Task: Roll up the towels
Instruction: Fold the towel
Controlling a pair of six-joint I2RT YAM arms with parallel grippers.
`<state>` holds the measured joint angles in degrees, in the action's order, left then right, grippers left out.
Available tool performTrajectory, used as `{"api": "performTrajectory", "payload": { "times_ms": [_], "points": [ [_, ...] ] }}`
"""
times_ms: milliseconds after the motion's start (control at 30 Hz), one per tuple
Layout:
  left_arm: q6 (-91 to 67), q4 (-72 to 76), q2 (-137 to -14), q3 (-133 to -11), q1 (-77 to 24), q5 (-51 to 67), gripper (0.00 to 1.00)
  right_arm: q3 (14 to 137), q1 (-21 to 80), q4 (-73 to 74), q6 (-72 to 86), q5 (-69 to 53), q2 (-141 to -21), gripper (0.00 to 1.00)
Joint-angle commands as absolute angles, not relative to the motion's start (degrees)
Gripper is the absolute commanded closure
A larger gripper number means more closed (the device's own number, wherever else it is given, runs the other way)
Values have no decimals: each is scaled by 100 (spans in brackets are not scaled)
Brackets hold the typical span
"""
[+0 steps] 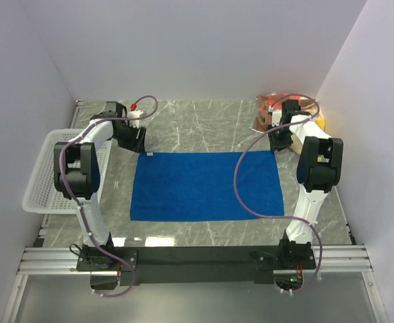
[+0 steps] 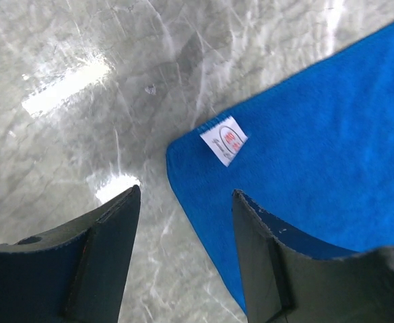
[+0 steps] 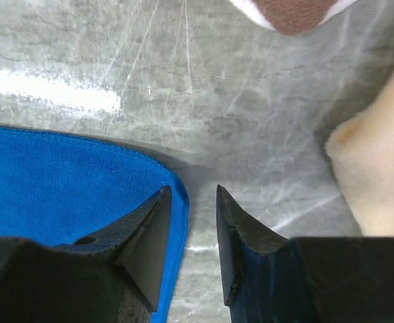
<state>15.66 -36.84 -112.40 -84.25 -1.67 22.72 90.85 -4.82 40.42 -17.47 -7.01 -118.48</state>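
Black arm bases [image 1: 106, 259] stand nearest on the grey marbled table [image 1: 197, 128], with white walls [image 1: 197, 47] around it; the blue towel [image 1: 207, 185] lies flat at centre. Left gripper [image 2: 186, 192] gapes wide and empty over the towel's labelled far-left corner. Right gripper [image 3: 192, 188], narrowly parted and empty, straddles the plush far-right corner.

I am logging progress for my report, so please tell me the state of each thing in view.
blue towel: spread flat, not rolled.
patterned towel: heaped at far right, partly hidden.
yellow towel: heaped beside it, cream side showing.
left end effector: open, over the blue towel's far left corner.
right end effector: open, at its far right corner.
white basket: upright, at the table's left edge.
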Motion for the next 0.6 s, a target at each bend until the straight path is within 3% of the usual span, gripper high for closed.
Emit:
{"api": "performTrajectory", "payload": {
  "times_ms": [0, 567],
  "points": [
    [1450, -3542, -11390, -8745, -158, 2496, 38, 9334, -536, 4034, -1732, -817, -12014, 61],
    [1468, -3656, -12164, -9132, -184, 2707, 53, 9589, -615, 4315, -1995, -1055, -12401, 79]
  ]
}}
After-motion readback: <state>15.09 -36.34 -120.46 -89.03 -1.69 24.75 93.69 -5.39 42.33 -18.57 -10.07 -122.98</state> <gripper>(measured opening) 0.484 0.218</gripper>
